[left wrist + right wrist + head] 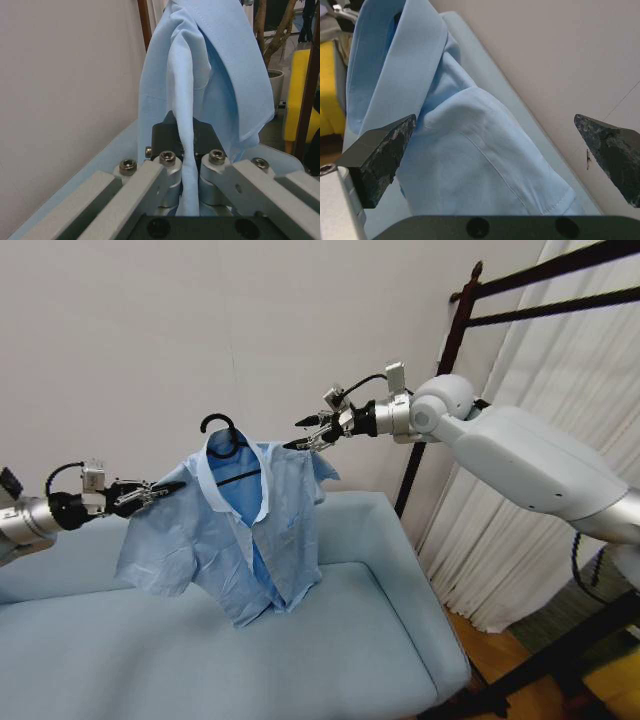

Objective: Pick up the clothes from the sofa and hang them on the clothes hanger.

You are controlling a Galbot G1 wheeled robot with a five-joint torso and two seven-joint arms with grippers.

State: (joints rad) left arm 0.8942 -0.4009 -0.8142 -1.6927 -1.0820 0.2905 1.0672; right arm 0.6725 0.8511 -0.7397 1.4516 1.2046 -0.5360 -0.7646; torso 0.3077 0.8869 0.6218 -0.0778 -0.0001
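Light-blue shirt aloft on black hanger, above sofa.
Left end effector pinched the cloth at one shoulder, fabric bunched between its fingers. Right end effector sat at the opposite shoulder, fingers spread wide, sleeve just beyond them. The shirt was short-sleeved, collared, front hanging open.
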